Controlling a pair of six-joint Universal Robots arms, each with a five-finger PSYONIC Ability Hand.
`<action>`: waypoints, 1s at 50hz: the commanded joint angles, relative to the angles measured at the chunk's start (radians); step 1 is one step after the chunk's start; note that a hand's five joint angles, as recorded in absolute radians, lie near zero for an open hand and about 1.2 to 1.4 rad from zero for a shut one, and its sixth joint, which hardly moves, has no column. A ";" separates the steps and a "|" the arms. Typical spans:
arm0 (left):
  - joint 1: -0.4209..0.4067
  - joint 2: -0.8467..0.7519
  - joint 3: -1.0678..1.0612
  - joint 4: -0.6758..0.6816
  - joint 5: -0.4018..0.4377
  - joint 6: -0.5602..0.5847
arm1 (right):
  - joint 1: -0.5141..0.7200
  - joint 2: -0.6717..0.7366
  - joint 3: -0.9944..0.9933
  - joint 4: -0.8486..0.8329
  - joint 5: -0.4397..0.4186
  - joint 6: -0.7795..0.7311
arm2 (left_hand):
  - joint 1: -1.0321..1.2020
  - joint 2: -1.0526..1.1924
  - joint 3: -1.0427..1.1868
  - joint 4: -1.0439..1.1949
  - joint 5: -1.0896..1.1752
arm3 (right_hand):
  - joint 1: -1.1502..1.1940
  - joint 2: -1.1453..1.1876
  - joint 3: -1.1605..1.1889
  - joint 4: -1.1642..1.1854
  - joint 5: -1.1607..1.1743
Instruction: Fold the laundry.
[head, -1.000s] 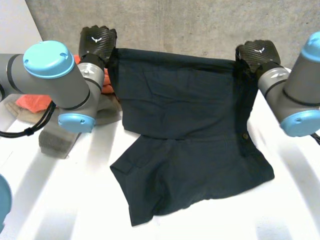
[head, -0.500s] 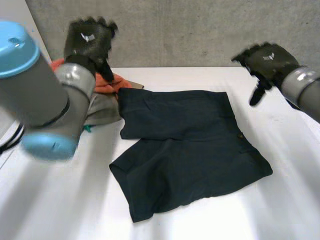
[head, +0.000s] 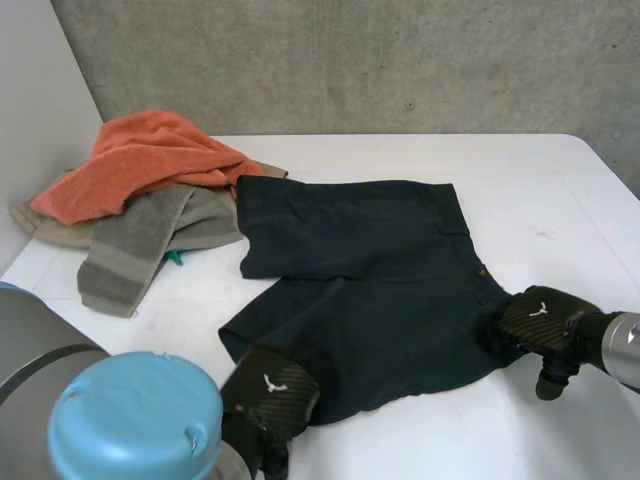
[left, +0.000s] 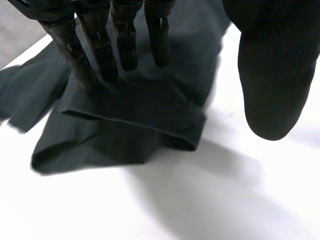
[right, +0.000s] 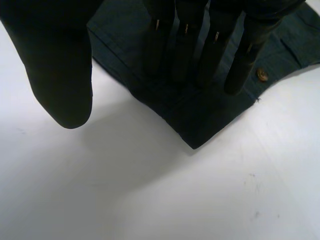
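Dark unfolded shorts (head: 370, 270) lie flat on the surface (head: 560, 190); left hand (head: 268, 395) and right hand (head: 538, 318), fingers straight, sit at their near corners.

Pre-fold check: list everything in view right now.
shorts: one, dark navy, table middle, spread out.
orange cloth: one, orange, atop far-left pile.
grey towel: one, grey, under the orange cloth.
table: one, white, beneath everything.
wall: one, grey concrete, behind table.
left hand: one, black, open, fingers at shorts' near-left corner.
right hand: one, black, open, fingers at shorts' near-right corner.
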 joint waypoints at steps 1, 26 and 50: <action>0.041 -0.035 0.004 0.081 -0.112 0.004 | 0.005 0.012 0.064 -0.172 -0.050 0.016 | 0.003 0.010 0.009 0.020 0.026 | 0.002 0.023 0.032 0.031 0.051; 0.094 -0.162 0.010 0.448 -0.120 0.228 | 0.064 0.064 0.070 -0.498 -0.063 0.149 | 0.543 0.550 0.549 0.559 0.566 | 0.043 0.064 0.073 0.072 0.092; 0.120 -0.011 0.011 0.443 -0.116 0.297 | 0.094 0.037 0.042 -0.612 0.026 0.197 | 1.004 1.010 1.010 1.020 1.027 | 0.779 0.800 0.809 0.808 0.828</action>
